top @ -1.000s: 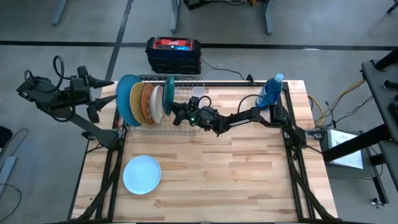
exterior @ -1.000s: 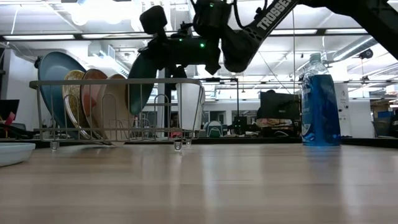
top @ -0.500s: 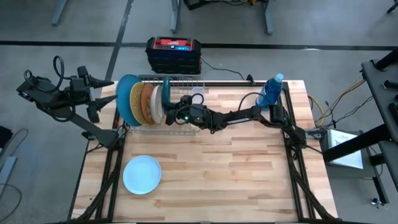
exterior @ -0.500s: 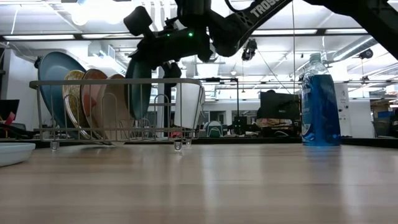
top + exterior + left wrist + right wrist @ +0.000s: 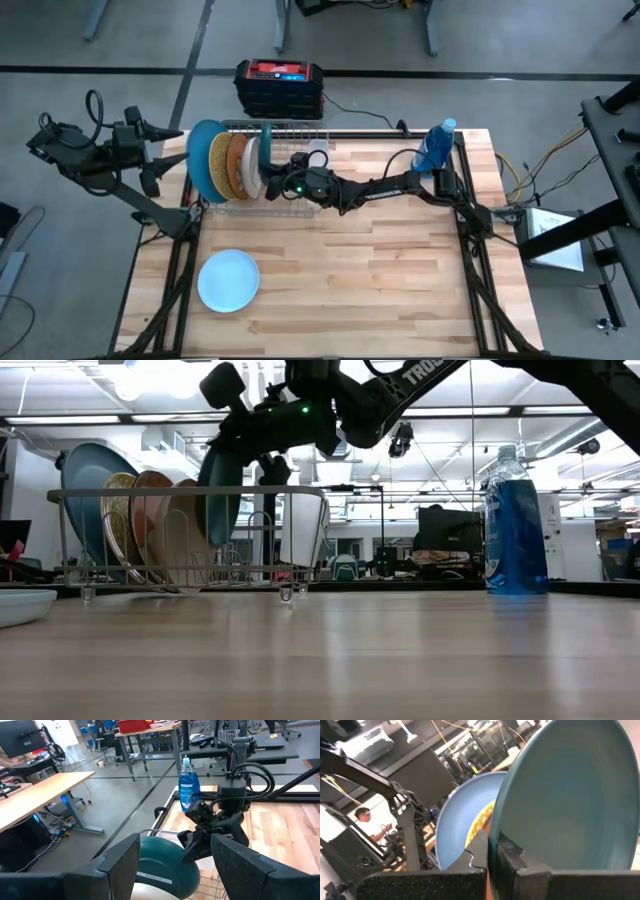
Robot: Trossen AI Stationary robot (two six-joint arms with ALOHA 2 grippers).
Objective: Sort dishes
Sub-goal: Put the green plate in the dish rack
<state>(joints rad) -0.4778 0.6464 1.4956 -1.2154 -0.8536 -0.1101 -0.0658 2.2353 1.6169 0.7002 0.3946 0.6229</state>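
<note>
Dishes mostly racked: large mid-blue plate (image 5: 201,160), gold speckled plate (image 5: 219,164), terracotta-orange plate and white plate (image 5: 238,166) standing on edge, side by side, in wire dish rack (image 5: 300,130) at back left of wooden table (image 5: 400,280). Dark teal-green plate (image 5: 222,495) upright over next slot, rim pinched between closed fingers of right gripper (image 5: 277,180), not yet released. Small pale blue plate (image 5: 228,280) lying flat at front left of table, well apart from rack, apparently last one left to sort. Left gripper (image 5: 172,155) waiting off table's left edge, beside rack, fingers spread wide and holding nothing. Blue bottle (image 5: 434,148) upright at back right corner. Judged roughly four fifths done.
</note>
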